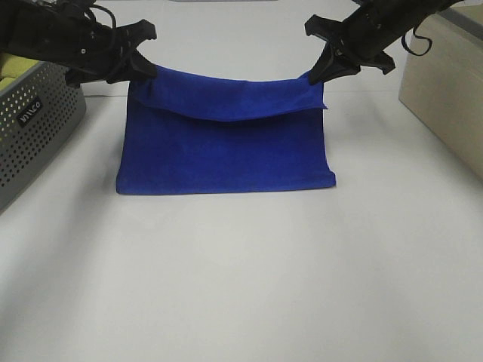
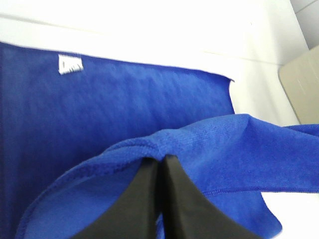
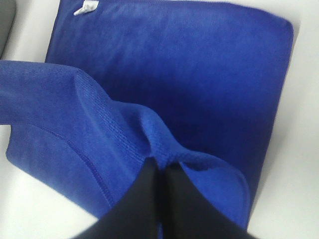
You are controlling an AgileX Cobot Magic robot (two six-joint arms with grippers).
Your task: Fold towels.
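Observation:
A blue towel (image 1: 226, 154) lies on the white table, its far part lifted and hanging between the two grippers. My left gripper (image 1: 143, 69) is shut on the towel's far left corner. My right gripper (image 1: 321, 72) is shut on the far right corner. In the left wrist view the black fingers (image 2: 149, 194) pinch a fold of the towel (image 2: 209, 149), with the flat layer and its white tag (image 2: 70, 63) below. In the right wrist view the fingers (image 3: 154, 199) pinch the towel (image 3: 99, 124) above the flat layer.
A grey perforated basket (image 1: 34, 121) with yellow cloth stands at the left edge. A beige box (image 1: 445, 90) stands at the right. The white table (image 1: 241, 286) extends toward the front.

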